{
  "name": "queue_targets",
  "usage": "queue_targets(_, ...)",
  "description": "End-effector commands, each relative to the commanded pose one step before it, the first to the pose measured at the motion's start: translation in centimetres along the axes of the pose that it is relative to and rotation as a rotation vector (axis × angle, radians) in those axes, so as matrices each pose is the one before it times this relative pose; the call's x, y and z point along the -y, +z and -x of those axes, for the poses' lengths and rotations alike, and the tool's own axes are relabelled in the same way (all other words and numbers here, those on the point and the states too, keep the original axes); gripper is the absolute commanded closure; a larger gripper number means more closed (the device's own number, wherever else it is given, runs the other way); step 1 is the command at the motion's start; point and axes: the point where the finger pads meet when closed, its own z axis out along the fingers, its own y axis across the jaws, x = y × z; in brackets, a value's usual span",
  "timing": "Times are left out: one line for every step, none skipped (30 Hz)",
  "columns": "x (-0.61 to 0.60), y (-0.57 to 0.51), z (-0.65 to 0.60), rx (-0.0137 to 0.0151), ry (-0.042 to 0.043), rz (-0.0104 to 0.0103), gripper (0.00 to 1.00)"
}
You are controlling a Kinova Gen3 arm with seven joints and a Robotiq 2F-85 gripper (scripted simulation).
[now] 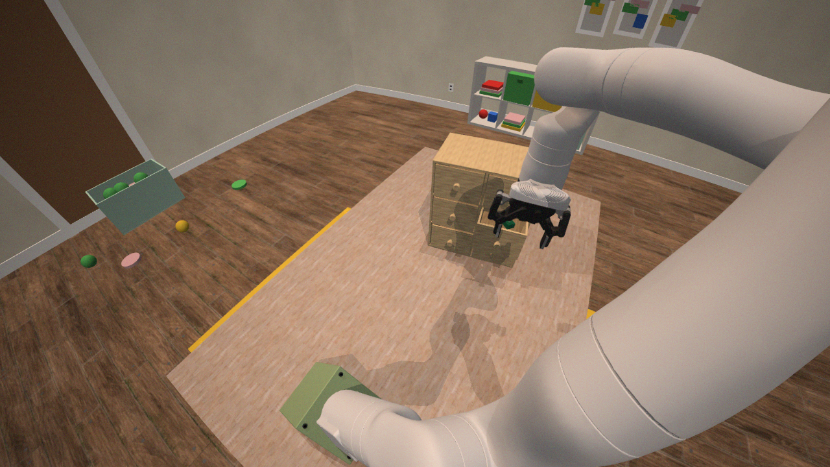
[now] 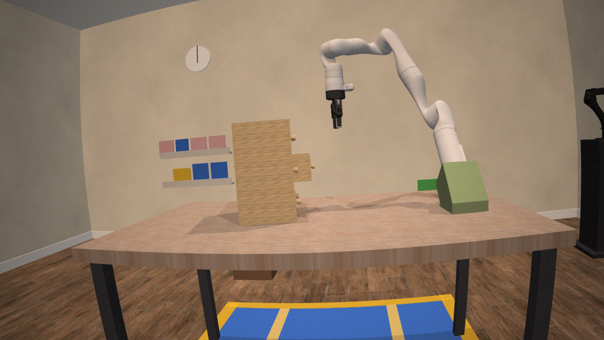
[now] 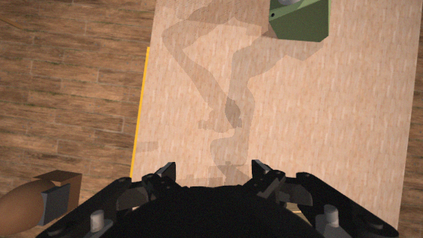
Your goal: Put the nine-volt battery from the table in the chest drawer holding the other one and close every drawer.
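Note:
The wooden chest (image 1: 478, 152) (image 2: 264, 173) stands upright on the table (image 1: 348, 290) (image 2: 380, 230) (image 3: 314, 116). Its right-column middle drawer (image 1: 486, 237) (image 2: 302, 168) is pulled partway out and looks level. A dark green thing (image 1: 509, 224) lies in it; its kind is unclear. The three left-column drawers look pushed in. My gripper (image 1: 520, 238) (image 2: 337, 125) (image 3: 213, 169) is open and empty, pointing down, in front of the chest and above the open drawer's height. It partly hides the drawer and the right column in the top view. I cannot make out a nine-volt battery in any view.
The green base block (image 1: 313, 394) (image 2: 462, 188) (image 3: 301, 26) of the arm stands at the table's opposite end from the chest. The arm arches high over the table and hides its right part in the top view. The arm's shadow falls across the table top.

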Motion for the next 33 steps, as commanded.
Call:
queue_targets(-0.117,-0.154,-0.186,-0.0063,-0.0115,0.00237,0.0)
queue_targets(-0.026,-0.048,-0.092,0.00001,0.0,0.00001,0.0)
queue_targets(-0.039,-0.073,-0.141,0.00001,0.0,0.00001,0.0)
queue_targets(0.0,0.0,0.0,0.0,0.0,0.0,0.0)
queue_targets(0.0,0.0,0.0,0.0,0.0,0.0,0.0)
queue_targets(-0.053,-0.1,-0.194,0.00002,0.0,-0.00001,0.0)
queue_targets(-0.035,-0.097,-0.348,-0.00072,-0.00108,-0.00118,0.0)
queue_targets(0.001,-0.176,-0.447,0.00044,-0.0003,-0.00126,0.0)
queue_targets(-0.086,-0.205,-0.372,0.00047,0.00037,0.00005,0.0)
queue_targets(-0.117,-0.219,-0.431,0.00005,0.00002,-0.00004,0.0)
queue_targets(-0.13,-0.245,-0.485,0.00006,0.00003,-0.00007,0.0)
queue_targets(-0.148,-0.278,-0.542,0.00007,0.00003,-0.00003,0.0)
queue_targets(-0.159,-0.298,-0.587,0.00007,0.00004,-0.00006,0.0)
queue_targets(-0.167,-0.316,-0.624,0.00008,0.00004,-0.00008,0.0)
queue_targets(-0.173,-0.325,-0.637,0.00008,0.00005,-0.00005,0.0)
queue_targets(-0.173,-0.324,-0.634,0.00008,0.00005,-0.00004,0.0)
queue_targets(-0.168,-0.316,-0.619,0.00008,0.00005,-0.00005,0.0)
queue_targets(-0.16,-0.302,-0.594,0.00008,0.00005,-0.00007,0.0)
queue_targets(-0.151,-0.284,-0.557,0.00007,0.00005,-0.00004,0.0)
queue_targets(-0.14,-0.262,-0.511,0.00007,0.00005,-0.00002,0.0)
queue_targets(0.0,0.0,0.0,0.0,0.0,0.0,0.0)
queue_targets(0.0,0.0,0.0,0.0,0.0,0.0,0.0)
queue_targets(-0.159,-0.39,-0.279,0.00345,0.00352,0.00357,0.0)
queue_targets(-0.096,-0.142,-0.478,-0.00139,-0.00144,-0.0015,0.0)
queue_targets(-0.079,-0.128,-0.396,-0.00093,-0.00098,-0.00111,0.0)
queue_targets(-0.092,-0.152,-0.252,0.00009,0.00016,0.00037,0.0)
queue_targets(-0.121,-0.101,-0.153,-0.00084,-0.00045,0.0005,0.0)
queue_targets(-0.105,-0.066,-0.099,-0.00096,-0.00057,0.00039,0.0)
queue_targets(-0.033,-0.073,-0.079,0.00045,0.00044,0.00049,0.0)
queue_targets(-0.015,-0.029,-0.057,0.00001,0.0,-0.00001,0.0)
queue_targets(-0.006,-0.011,-0.022,0.0,0.0,0.0,0.0)
queue_targets(-0.001,-0.002,-0.003,0.0,0.0,0.0,0.0)
queue_targets(0.0,0.001,0.0,0.00004,0.0,0.0,0.0)
